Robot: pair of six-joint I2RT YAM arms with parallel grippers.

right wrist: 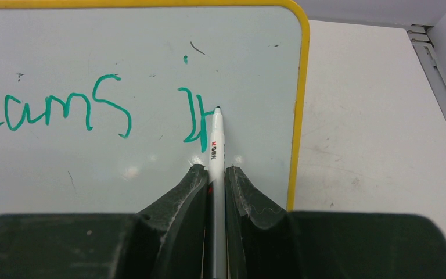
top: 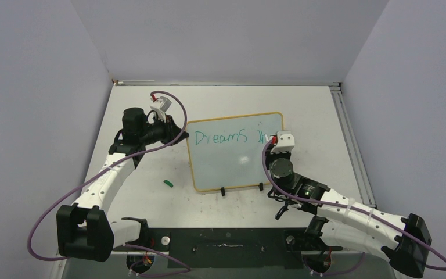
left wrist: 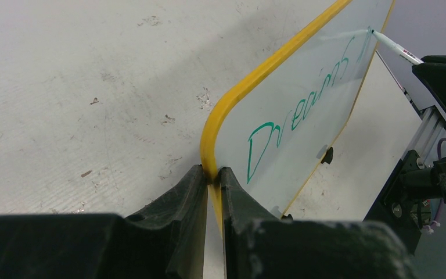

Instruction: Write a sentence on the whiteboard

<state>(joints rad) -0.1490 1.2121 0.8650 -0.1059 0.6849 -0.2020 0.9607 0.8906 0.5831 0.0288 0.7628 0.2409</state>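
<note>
The whiteboard (top: 232, 165) sits mid-worktop (top: 145, 104). The left wrist view makes the grip plain: the left fingers (left wrist: 183, 197) are clamped on the board's yellow left edge near its far corner. The right wrist view shows the right fingers (right wrist: 183, 192) closed on a white marker (right wrist: 216, 139), its tip on the board beside the green sentence (top: 220, 137), which reads "Dreams" plus two strokes. Only the top view shows a small green cap (top: 168, 183) lying left of the board.

My work surface is a white table (top: 313, 107), scuffed and speckled, with a metal rail (top: 351, 139) along its right edge. On it:
- the whiteboard (top: 232, 165), mid-table, with two black clip feet (top: 223, 191) at its near edge
- a small green piece (top: 168, 183), lying loose near the board's near-left corner
</note>
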